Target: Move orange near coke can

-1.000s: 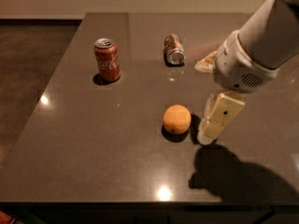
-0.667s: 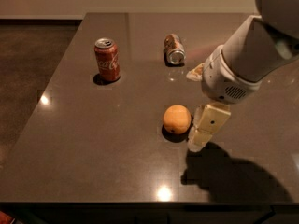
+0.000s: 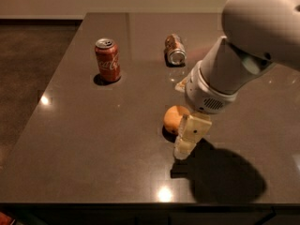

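The gripper (image 3: 182, 121) has been sliding left and is now straddling the orange (image 3: 172, 118) mid-bench (image 3: 93, 149), its fingers (image 3: 192, 132) spread and gripping nothing. It should be centring before clenching. The coke can (image 3: 107, 60) is standing well apart, far-left.

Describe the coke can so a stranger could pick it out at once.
On the dark table, look toward the far left part, well away from the pincer, which hangs beside the orange near the middle. The coke can stands upright there, alone. It is red with white script, while the other can lies on its side, brownish-silver.
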